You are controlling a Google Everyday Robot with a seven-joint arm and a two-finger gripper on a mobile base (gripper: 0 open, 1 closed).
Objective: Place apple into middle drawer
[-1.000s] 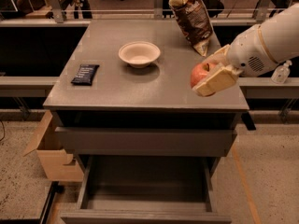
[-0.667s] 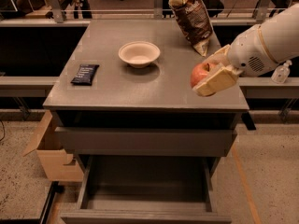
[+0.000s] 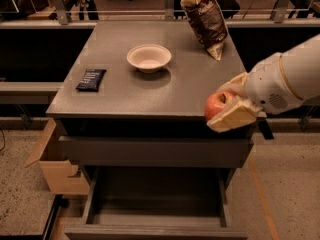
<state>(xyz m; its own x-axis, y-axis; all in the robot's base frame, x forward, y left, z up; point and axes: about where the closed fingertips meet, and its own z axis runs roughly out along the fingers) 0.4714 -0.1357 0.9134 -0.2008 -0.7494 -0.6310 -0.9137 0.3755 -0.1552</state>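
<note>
Apple (image 3: 214, 104) clenched in claw (image 3: 223, 104), held at front corner of grey cabinet top (image 3: 190, 86).

A grey-brown cabinet (image 3: 150, 91) stands in warm, dim light. Under it lies a speckled floor (image 3: 20, 199). This floor carries an orange strip (image 3: 260, 194) to the cabinet's right. An open cardboard box (image 3: 52, 166) sits against the cabinet's left side. Behind the cabinet runs a metal railing (image 3: 125, 13) on upright posts, with shadowed furniture beyond (too dark to name). A low grey ledge (image 3: 25, 88) reaches away to the cabinet's left. The gripper (image 3: 225, 104) hangs at the cabinet's front right corner, clasping the apple (image 3: 215, 105).
</note>
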